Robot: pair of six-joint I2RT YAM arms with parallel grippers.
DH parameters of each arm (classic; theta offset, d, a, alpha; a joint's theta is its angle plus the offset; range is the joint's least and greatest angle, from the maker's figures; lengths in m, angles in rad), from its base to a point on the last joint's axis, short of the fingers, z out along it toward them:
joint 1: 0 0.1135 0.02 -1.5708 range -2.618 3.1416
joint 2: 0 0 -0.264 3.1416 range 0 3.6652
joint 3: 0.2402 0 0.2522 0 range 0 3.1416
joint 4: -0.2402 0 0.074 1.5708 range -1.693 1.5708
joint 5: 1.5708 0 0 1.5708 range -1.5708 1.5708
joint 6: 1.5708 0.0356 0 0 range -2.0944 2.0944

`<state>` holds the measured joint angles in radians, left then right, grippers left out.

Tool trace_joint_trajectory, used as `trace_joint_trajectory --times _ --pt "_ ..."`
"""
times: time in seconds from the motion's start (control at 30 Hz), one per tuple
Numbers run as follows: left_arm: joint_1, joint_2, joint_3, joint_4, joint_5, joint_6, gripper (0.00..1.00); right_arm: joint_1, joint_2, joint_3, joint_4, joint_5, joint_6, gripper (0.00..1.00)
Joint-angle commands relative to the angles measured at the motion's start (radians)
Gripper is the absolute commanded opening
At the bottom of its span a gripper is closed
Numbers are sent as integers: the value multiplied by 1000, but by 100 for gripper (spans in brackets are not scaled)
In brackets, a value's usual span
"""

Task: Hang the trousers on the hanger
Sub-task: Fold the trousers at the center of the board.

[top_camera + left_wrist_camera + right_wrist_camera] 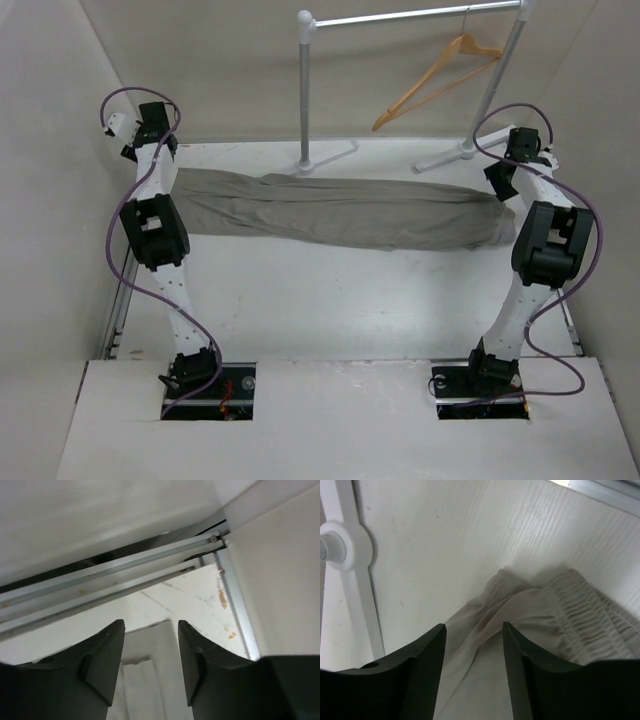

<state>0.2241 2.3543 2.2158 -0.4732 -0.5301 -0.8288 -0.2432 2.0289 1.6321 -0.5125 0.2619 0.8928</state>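
L gripper [150, 626] spread above leg-hem end of trousers [340, 215], which lie flat across table [330, 300], one end per arm. Hanger [437, 78] bare on rail [420, 15] behind. R gripper [474, 627] spread over waistband, prob lining up pinch

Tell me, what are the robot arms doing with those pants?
Two robot arms are getting ready to pick up the grey trousers, which lie stretched flat across the table. The left gripper is at one end and the right gripper at the waistband end, both open at the cloth. Nothing is lifted yet. The wooden hanger hangs bare on the rail behind.
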Motion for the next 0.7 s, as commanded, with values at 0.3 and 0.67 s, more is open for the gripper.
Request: trace_joint_trajectory --times 0.3,0.67 --pt "37 -534 -826 353 202 -94 45 69 -312 -286 205 8 -77 51" --pt "152 -623 -1263 536 415 -265 59 69 -545 -652 335 -87 -19 25"
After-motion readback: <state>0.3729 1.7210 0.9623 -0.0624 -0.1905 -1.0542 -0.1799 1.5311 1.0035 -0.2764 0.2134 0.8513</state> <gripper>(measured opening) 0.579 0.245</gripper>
